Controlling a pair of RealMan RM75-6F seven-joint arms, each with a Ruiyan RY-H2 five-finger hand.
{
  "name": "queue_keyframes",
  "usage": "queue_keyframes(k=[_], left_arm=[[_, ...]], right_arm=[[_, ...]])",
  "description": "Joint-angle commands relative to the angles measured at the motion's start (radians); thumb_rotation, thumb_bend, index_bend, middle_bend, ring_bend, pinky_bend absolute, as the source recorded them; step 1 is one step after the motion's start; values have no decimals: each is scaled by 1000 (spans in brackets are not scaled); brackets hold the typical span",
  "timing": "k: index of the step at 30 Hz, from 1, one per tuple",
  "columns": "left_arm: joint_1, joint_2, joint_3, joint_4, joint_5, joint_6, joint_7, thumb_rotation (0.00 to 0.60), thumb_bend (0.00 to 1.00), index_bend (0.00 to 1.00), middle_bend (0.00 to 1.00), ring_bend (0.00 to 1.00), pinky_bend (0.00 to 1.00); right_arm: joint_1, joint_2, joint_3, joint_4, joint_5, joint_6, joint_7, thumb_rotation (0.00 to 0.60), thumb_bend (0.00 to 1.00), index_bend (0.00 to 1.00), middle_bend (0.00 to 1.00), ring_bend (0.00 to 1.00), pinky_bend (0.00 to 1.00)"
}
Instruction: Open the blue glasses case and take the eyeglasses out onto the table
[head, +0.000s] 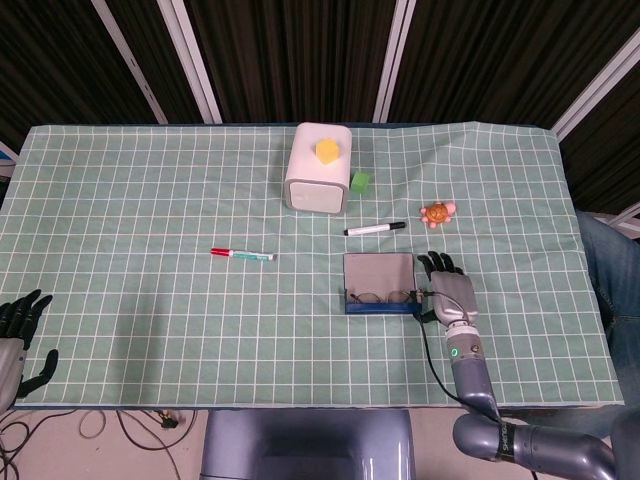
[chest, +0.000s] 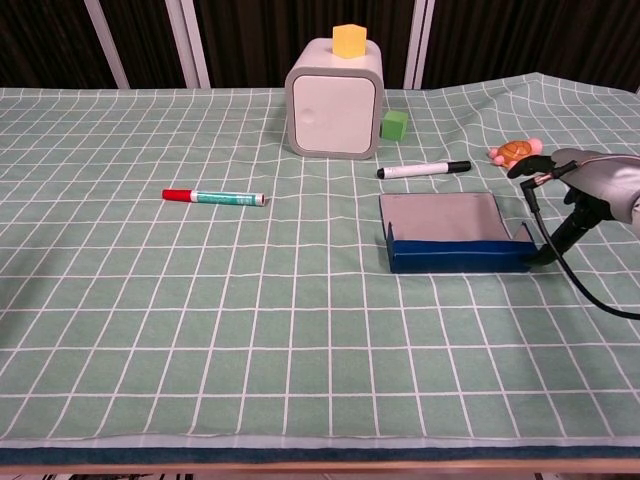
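Observation:
The blue glasses case (head: 380, 284) lies open in the middle of the table, its grey lid (chest: 440, 218) laid back flat. Inside its blue tray the eyeglasses (head: 381, 296) show in the head view; the front wall (chest: 458, 254) hides them in the chest view. My right hand (head: 451, 291) sits just right of the case with its fingers apart and nothing in it. In the chest view the right hand (chest: 583, 183) points a thumb down at the case's right end; contact is unclear. My left hand (head: 20, 338) hangs off the table's near left corner, fingers spread and empty.
A white box (head: 318, 182) with a yellow cube on top stands behind the case, with a green cube (head: 361, 181) beside it. A black marker (head: 375, 229) and an orange turtle toy (head: 437, 213) lie just beyond the case. A red marker (head: 242, 255) lies to the left.

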Motion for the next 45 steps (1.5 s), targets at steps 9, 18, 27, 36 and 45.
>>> queue_keyframes(k=[9, 18, 27, 36, 45], left_arm=[[0, 2, 1, -5, -4, -3, -6, 600, 448, 18, 0, 0, 0], [0, 2, 0, -3, -4, -1, -4, 600, 448, 18, 0, 0, 0], [1, 2, -1, -2, -3, 0, -3, 600, 448, 18, 0, 0, 0], [1, 1, -1, -2, -5, 0, -2, 600, 448, 18, 0, 0, 0], [1, 2, -2, -1, -7, -2, -3, 600, 449, 18, 0, 0, 0]], right_arm=[[-11, -28, 57, 43, 11, -19, 18, 600, 99, 154, 123, 80, 233], [9, -46, 103, 98, 34, -51, -1, 600, 99, 155, 132, 85, 233], [40, -59, 160, 166, 96, -121, -3, 600, 99, 155, 136, 86, 233], [70, -70, 217, 225, 151, -209, 45, 600, 99, 155, 138, 86, 233], [121, -102, 249, 286, 188, -253, 45, 600, 98, 155, 138, 86, 233]])
